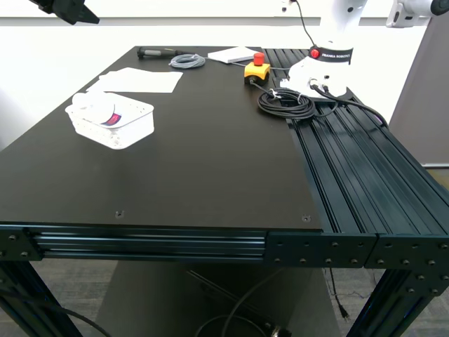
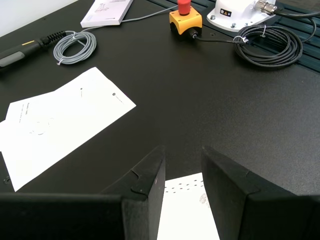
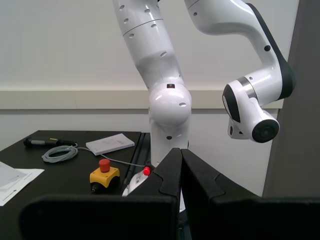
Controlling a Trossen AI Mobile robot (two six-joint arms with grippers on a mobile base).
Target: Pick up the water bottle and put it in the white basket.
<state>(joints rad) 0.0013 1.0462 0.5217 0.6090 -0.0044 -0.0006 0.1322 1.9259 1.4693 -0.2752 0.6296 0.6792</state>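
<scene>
Bottle placement: the water bottle [image 1: 99, 111] lies on its side inside the white basket [image 1: 137, 126], its long axis roughly along the basket's length, the blue and pink label facing up. Judged from how it lies, the placing step looks done.

Basket position: on the black table [image 1: 210, 161], just in front of the paper sheets [image 1: 140, 80], well apart from the yellow stop button [image 1: 257, 69] and the coiled black cable [image 1: 286, 102].

My first gripper [image 2: 182, 172]: jaws parted, nothing between them; a strip of the basket's perforated white wall shows directly below the gap, so the bottle sits beneath and slightly behind this gripper. This is the nearer arm.

My second gripper [image 3: 181, 172]: fingertips pressed together, empty, aimed at the white robot arm [image 3: 167, 100] beyond the button, well away from the basket.

Next move, as a judgement: both arms stay where they are, already clear of the basket; no regrasp seems needed.
</scene>
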